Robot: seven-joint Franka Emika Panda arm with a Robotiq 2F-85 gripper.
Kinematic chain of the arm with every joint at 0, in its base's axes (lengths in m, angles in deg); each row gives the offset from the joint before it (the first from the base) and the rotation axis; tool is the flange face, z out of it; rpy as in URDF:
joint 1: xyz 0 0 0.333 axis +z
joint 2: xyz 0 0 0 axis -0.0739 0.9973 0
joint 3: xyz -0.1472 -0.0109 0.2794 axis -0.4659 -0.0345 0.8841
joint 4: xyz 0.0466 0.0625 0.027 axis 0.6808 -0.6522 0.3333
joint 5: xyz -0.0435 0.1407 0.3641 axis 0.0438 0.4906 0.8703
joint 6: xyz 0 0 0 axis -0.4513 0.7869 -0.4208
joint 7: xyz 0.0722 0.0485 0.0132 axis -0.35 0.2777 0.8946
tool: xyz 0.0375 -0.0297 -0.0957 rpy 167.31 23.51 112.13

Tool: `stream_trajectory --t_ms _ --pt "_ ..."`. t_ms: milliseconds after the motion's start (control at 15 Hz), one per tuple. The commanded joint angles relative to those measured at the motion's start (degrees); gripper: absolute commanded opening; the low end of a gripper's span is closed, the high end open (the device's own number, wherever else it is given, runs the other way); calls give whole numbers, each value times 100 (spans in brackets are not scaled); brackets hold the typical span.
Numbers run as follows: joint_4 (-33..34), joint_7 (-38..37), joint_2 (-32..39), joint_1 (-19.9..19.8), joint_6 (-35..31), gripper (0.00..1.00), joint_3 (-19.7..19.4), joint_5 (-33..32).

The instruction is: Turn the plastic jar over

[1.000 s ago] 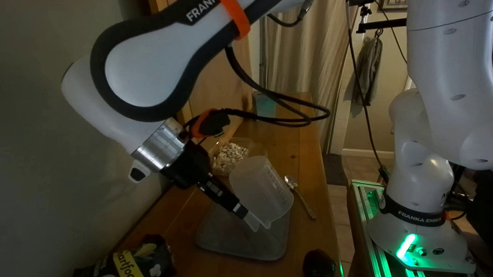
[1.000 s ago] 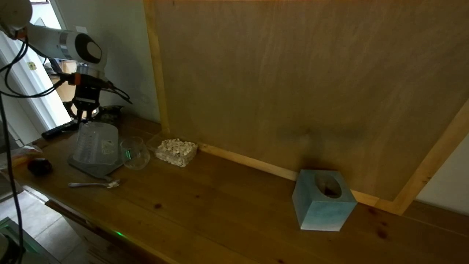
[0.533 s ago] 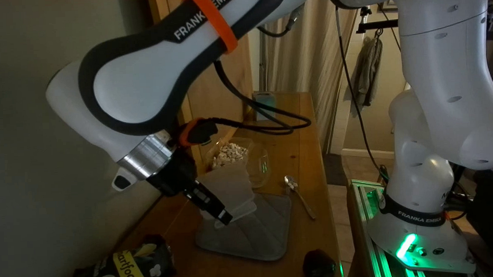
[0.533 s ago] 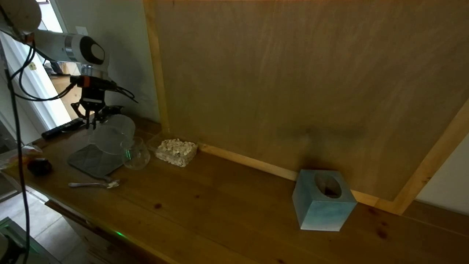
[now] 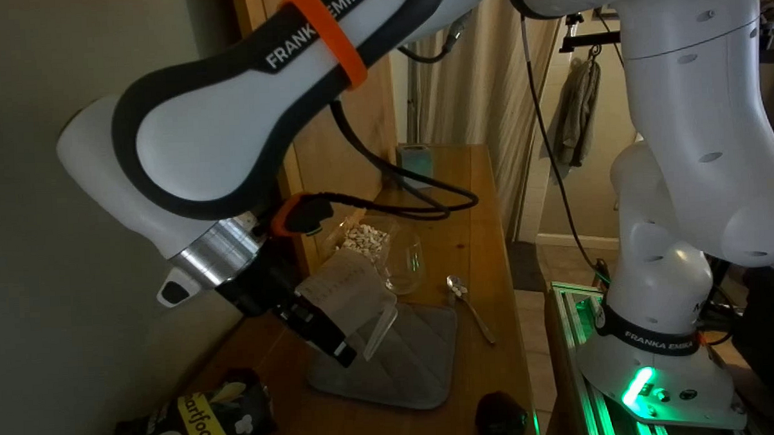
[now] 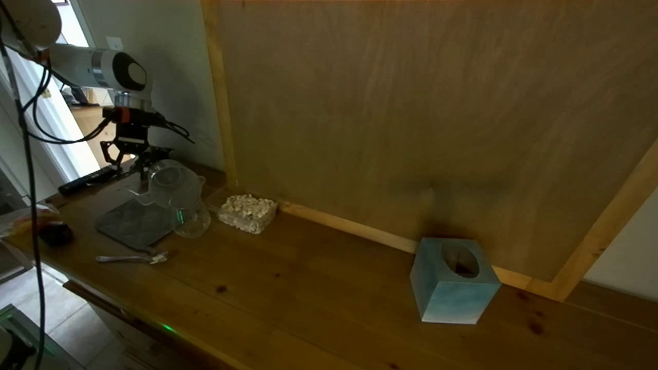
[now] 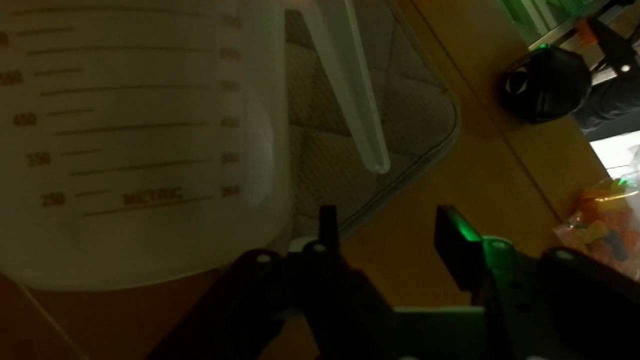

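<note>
The plastic jar (image 5: 348,293) is a translucent whitish pitcher with measuring lines. It lies tipped over at the wall side of the grey mat (image 5: 418,371). In an exterior view its open rim (image 6: 168,176) faces the camera. In the wrist view the jar (image 7: 150,140) fills the left, its base end toward the gripper, its rim out of view and its handle (image 7: 345,90) over the mat. My gripper (image 7: 386,215) is open and empty, low beside the jar. It also shows in an exterior view (image 5: 345,354). I cannot tell whether a finger touches the jar.
A clear glass (image 6: 190,220) stands close by the jar. A clear container of pale bits (image 6: 248,211) is by the wooden panel. A spoon (image 5: 473,314) lies near the counter edge. A snack bag (image 5: 197,414), a dark object (image 5: 500,419) and a tissue box (image 6: 455,280) are also there.
The jar has gone from standing wide end down at the fingers to tipped over toward the wall. My gripper has let go, opened wider and moved toward the wall.
</note>
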Motion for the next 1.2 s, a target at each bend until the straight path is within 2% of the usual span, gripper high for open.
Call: stream_trajectory --t_ms 0,133,200,600,1000,1067,1133 --pt "-71 -139 -301 22 -337 86 55 -90" --pt "-183 -274 -546 26 -528 98 53 -74" --pt "-257 -387 -696 16 -621 100 43 -31" --pt "-1255 -1371 -2155 -232 -1202 100 -207 362" --pt "-2844 -2125 -3678 -461 -1784 100 -630 863" --pt "-2096 -1877 -3028 -377 -1412 100 -567 641" --pt "-2344 -1958 -3242 -404 -1511 100 -623 686"
